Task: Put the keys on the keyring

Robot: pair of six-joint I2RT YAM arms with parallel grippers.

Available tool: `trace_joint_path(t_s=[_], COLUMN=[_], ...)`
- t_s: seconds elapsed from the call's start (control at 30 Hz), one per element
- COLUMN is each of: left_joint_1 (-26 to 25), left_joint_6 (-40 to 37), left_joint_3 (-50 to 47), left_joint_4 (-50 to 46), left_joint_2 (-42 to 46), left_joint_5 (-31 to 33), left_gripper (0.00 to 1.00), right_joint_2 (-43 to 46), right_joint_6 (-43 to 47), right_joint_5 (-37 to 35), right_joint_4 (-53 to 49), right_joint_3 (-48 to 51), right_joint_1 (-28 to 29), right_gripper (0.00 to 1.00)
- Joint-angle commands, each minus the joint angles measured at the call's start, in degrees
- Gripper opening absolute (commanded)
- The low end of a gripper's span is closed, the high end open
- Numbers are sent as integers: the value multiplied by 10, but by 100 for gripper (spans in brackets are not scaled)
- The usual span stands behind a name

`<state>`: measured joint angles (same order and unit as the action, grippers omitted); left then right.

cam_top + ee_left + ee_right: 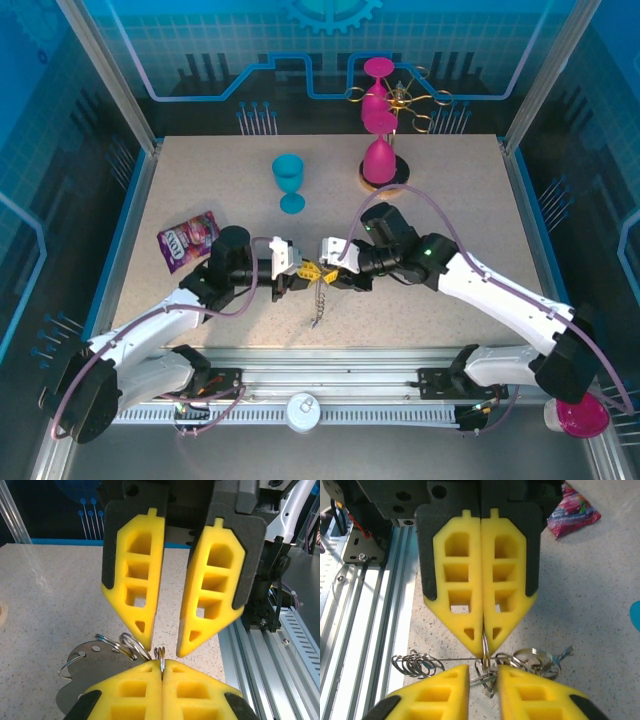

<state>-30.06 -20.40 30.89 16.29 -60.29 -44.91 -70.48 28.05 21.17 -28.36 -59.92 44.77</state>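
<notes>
The keyring is a thin metal ring, and my left gripper is shut on its edge at the bottom of the left wrist view. Just beyond the ring, my right gripper faces it with its jaws apart. In the right wrist view the right gripper is open, with the keyring and a silvery key in its gap. More keys and rings lie bunched to the right. From above, both grippers meet at mid-table, and a short chain trails toward the front.
A purple snack packet lies left of the left arm. A blue goblet stands behind the grippers, and pink goblets on a stand are at the back. A metal rail runs along the front edge.
</notes>
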Motion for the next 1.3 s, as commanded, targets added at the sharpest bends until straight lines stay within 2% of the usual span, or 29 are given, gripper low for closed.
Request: trace_joint_path(t_s=[0.0, 0.3, 0.73, 0.83, 0.97, 1.03, 1.07, 1.27], left_joint_1=[-3, -3, -2, -2, -3, -2, -2, -3], left_joint_6=[35, 72, 65, 63, 68, 64, 54, -27], left_joint_3=[-18, -29, -28, -26, -25, -23, -19, 14], left_joint_4=[83, 142, 131, 128, 129, 118, 101, -37], left_joint_2=[12, 4, 2, 1, 1, 0, 1, 10], left_joint_5=[-32, -52, -56, -55, -53, -41, -37, -18], left_gripper=[0, 0, 0, 0, 0, 2, 5, 13], right_joint_2=[30, 49, 56, 57, 56, 56, 55, 32], right_joint_6=[-39, -70, -76, -77, -74, -70, -66, -27], right_joint_5=[39, 58, 87, 89, 95, 95, 93, 78], right_joint_4=[58, 115, 138, 139, 134, 127, 121, 40], right_joint_3=[34, 72, 77, 80, 78, 73, 70, 25], right_joint_1=[-16, -17, -19, -21, -22, -22, -22, -19], right_gripper=[25, 25, 21, 14, 0, 0, 0, 0])
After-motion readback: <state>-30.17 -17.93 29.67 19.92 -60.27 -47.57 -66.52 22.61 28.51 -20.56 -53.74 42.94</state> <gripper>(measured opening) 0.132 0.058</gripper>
